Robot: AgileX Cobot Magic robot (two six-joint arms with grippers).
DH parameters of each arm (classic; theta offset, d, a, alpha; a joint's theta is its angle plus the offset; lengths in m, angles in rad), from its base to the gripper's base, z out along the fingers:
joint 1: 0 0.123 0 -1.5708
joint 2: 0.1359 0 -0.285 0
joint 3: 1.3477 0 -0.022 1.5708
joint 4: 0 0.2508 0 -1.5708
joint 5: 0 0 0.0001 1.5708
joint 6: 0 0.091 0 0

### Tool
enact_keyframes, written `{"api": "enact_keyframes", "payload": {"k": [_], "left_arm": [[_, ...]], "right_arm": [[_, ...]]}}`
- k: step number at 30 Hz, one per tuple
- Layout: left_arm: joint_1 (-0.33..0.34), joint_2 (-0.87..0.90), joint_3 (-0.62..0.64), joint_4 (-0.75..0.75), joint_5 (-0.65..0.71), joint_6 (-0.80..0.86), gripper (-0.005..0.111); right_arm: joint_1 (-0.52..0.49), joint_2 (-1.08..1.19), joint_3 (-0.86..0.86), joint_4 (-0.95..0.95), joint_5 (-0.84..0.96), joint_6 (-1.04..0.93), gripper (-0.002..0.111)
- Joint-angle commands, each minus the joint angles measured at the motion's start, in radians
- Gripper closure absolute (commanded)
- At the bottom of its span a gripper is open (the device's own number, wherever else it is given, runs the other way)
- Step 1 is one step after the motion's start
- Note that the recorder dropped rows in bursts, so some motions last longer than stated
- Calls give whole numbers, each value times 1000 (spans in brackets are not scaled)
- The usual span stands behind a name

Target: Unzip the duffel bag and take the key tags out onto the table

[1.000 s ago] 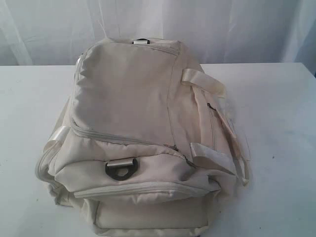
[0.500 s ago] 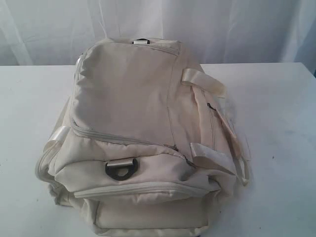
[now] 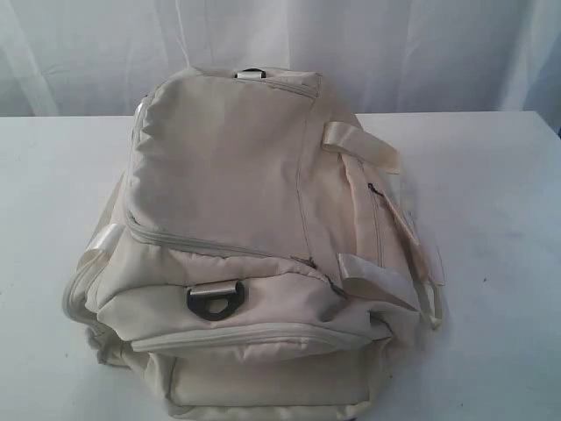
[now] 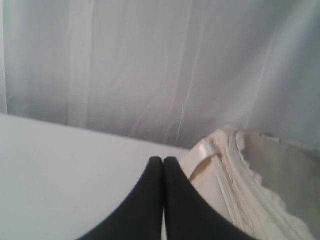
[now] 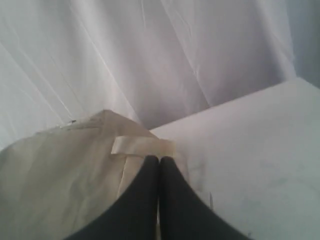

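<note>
The cream duffel bag (image 3: 237,237) lies zipped on the white table (image 3: 491,219), its metal D-ring (image 3: 213,300) facing the near end. No gripper shows in the exterior view. In the left wrist view my left gripper (image 4: 163,160) is shut with nothing in it, held high and well back from the duffel bag. In the right wrist view my right gripper (image 5: 159,159) is shut and empty, held high and well back from a shiny webbing strap (image 5: 142,145) on the duffel bag (image 5: 55,170). The key tags are out of view.
A white curtain (image 3: 394,53) hangs behind the table. Loose webbing handles (image 3: 386,219) drape over the bag's right side. Bare tabletop (image 3: 53,193) lies on both sides of the bag.
</note>
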Motion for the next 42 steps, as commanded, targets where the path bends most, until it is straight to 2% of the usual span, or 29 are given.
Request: {"api": "enact_keyframes", "payload": {"k": [1,3,6,10,15,18,23,27,30,32,36,39,42], "left_arm": [[2,151,-181,7,323,75,107],[2,210,-251,-26,447,199,107],[2,305,-340,-157,618,417,107],[2,428,-424,-428,777,686,107],[2,618,-499,-800,903,1000,107],[0,747,-571,-930,1027,1114,107],[-40,913,-734,-876,1128,1129,107],[-123,1015,-883,-737,1128,1089,107],[-187,1077,-981,-640,1137,1050,107],[-221,1114,-1027,-593,1158,1035,107],[-268,1173,-1068,-573,1180,1028,107],[-303,1204,-1074,-576,1164,1060,107],[-365,1240,-1098,-574,1146,1084,107]], "right_arm": [[36,130,-59,14,89,-40,108],[56,160,-59,20,96,-41,108],[91,188,-59,29,107,-62,108],[129,190,-59,31,107,-62,108],[170,190,-59,31,96,-63,108],[203,190,-59,36,81,-84,108],[260,229,-110,53,139,-138,108],[308,320,-220,75,264,-246,108],[335,428,-320,223,430,-469,108],[347,514,-384,403,549,-696,108],[352,662,-469,653,738,-1077,108],[352,739,-507,683,724,-1117,108],[352,776,-519,683,642,-1120,108]]}}
